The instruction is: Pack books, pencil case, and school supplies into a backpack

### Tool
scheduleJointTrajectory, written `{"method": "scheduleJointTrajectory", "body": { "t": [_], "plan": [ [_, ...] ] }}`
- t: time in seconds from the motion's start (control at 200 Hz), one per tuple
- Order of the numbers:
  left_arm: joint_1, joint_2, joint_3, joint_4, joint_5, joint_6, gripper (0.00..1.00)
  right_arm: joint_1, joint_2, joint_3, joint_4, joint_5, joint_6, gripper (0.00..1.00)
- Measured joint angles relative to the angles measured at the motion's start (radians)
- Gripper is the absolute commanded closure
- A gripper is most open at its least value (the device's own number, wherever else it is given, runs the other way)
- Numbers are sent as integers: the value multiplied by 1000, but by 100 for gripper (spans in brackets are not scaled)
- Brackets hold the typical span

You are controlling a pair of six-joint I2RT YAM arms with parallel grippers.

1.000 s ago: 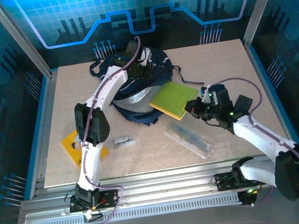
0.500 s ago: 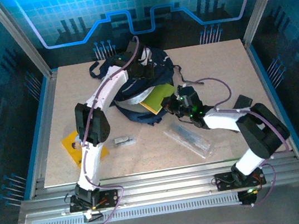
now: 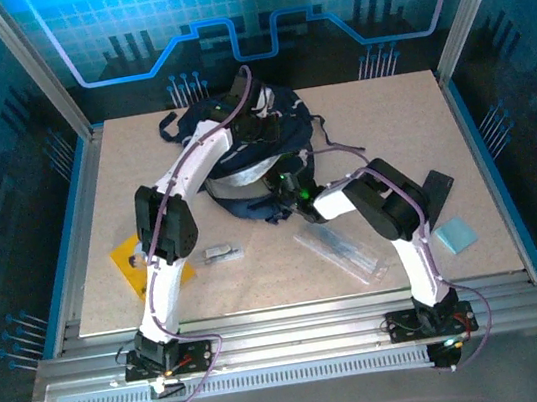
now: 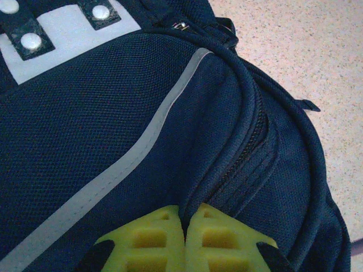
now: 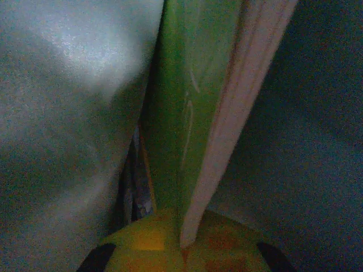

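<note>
Inside the backpack (image 4: 102,113), right gripper (image 5: 181,241) tight on the yellow-green book (image 5: 181,113); left gripper (image 4: 182,226) closed.

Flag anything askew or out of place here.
The bright yellow book lies skewed near the left edge of the table, partly hidden by the left arm. The pencil case lies diagonally. Nothing looks spilled or damaged.

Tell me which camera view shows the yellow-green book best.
The right wrist view: the yellow-green book runs up the middle, edge-on with its pale pages, clamped in the right gripper inside the backpack. In the top external view the right arm and backpack hide it; the left wrist view looks at the backpack's outer fabric.
</note>
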Motion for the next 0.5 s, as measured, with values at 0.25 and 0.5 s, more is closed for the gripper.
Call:
{"method": "scheduleJointTrajectory", "body": {
  "t": [0.25, 0.5],
  "plan": [
    [10, -35, -50, 39, -18, -5, 100, 8, 56, 142, -117, -6, 42, 58],
    [19, -41, -63, 90, -7, -31, 100, -3, -70, 119, -357, -42, 63, 29]
  ]
}}
